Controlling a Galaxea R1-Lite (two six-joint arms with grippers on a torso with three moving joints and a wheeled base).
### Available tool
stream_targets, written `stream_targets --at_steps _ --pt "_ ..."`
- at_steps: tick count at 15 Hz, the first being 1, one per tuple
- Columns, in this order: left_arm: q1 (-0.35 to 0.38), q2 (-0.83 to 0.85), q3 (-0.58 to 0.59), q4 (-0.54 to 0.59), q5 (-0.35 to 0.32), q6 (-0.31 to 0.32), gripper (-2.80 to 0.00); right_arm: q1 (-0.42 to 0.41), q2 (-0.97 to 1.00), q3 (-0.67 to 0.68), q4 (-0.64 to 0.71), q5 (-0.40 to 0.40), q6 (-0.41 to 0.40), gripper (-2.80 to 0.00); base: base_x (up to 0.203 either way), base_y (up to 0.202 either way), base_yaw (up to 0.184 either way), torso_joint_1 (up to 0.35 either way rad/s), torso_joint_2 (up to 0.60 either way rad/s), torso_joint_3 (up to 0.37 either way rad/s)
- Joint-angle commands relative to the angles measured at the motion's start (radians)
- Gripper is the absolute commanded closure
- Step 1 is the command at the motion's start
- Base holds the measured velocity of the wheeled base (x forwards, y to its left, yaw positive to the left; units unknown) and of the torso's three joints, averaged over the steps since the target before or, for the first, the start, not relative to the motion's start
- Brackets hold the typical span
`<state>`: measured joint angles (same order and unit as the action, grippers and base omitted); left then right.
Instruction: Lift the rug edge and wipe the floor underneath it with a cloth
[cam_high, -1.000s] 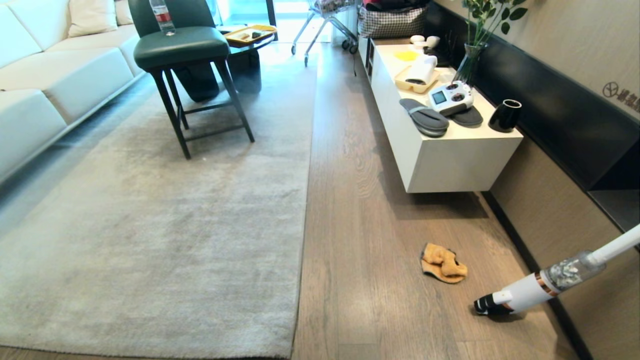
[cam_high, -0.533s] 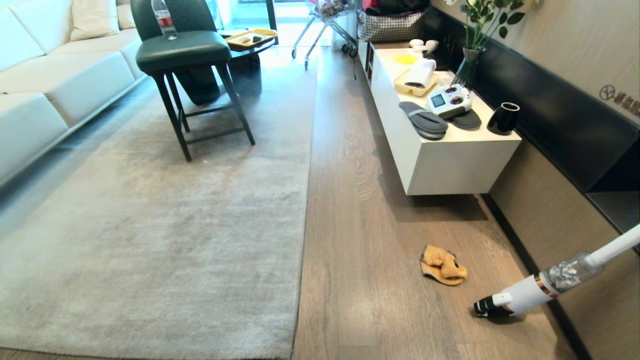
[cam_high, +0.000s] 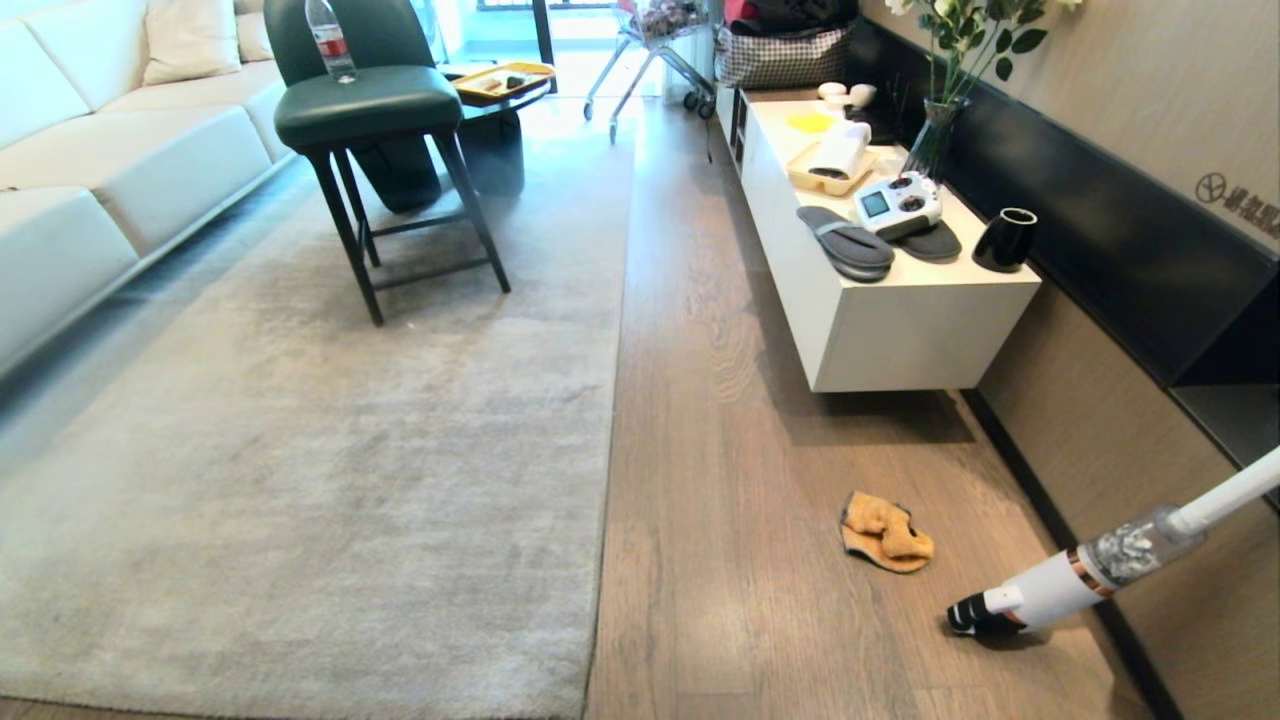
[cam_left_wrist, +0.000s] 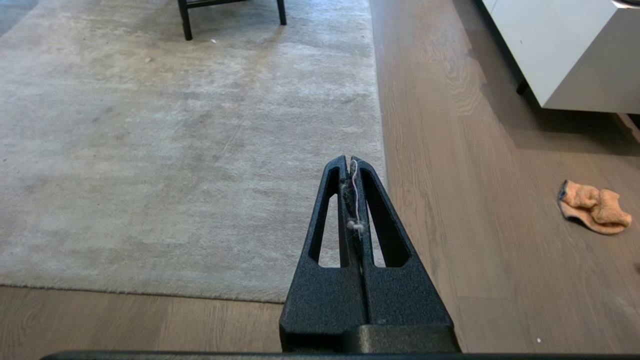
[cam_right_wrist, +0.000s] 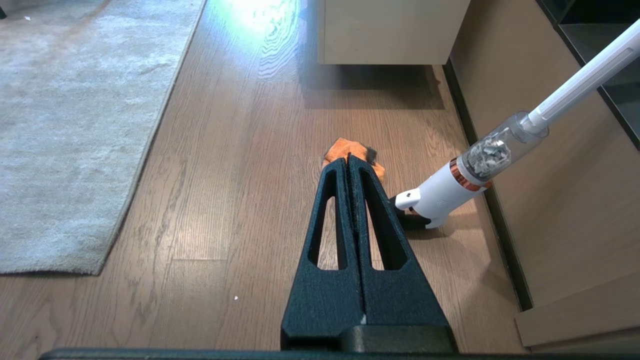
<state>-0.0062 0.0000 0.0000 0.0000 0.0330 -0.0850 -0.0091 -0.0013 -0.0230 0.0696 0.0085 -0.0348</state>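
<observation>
Head view shows you the cloth (cam_high: 886, 531) bunched on the floor (cam_high: 720, 480), at about 3 o'clock from the rug edge (cam_high: 605, 470), well apart. Your left claw (cam_left_wrist: 351, 161) and right claw (cam_right_wrist: 347, 159) are both pressed together, pinching nothing.

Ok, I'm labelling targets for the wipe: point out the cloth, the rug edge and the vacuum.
cloth (cam_high: 886, 532): head view, middle of the crumpled towel.
rug edge (cam_high: 608, 470): head view, right-hand border.
vacuum (cam_high: 1050, 588): head view, white body.
</observation>
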Motion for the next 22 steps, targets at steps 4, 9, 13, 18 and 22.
stream_targets --at_steps 4,9,13,18,22 --pt "0.0 0.0 0.0 0.0 0.001 -0.001 0.0 0.0 0.001 0.0 -0.001 0.001 0.0 0.0 0.0 0.0 0.0 0.0 0.0 0.0" --pt "0.0 0.0 0.0 0.0 -0.001 -0.001 0.0 0.0 0.001 0.0 -0.001 0.001 0.0 0.0 0.0 0.0 0.0 0.0 0.0 0.0" --pt "0.0 0.0 0.0 0.0 0.0 -0.001 0.0 0.0 0.001 0.0 -0.001 0.001 -0.004 0.0 0.0 0.0 0.0 0.0 0.0 0.0" --pt "0.0 0.0 0.0 0.0 -0.001 -0.001 0.0 0.0 0.001 0.002 -0.001 0.001 -0.011 0.0 0.0 0.0 0.0 0.0 0.0 0.0" --pt "0.0 0.0 0.0 0.001 -0.001 -0.001 0.0 0.0 0.001 0.002 -0.001 0.001 -0.014 0.0 0.0 0.0 0.0 -0.039 -0.16 -0.201"
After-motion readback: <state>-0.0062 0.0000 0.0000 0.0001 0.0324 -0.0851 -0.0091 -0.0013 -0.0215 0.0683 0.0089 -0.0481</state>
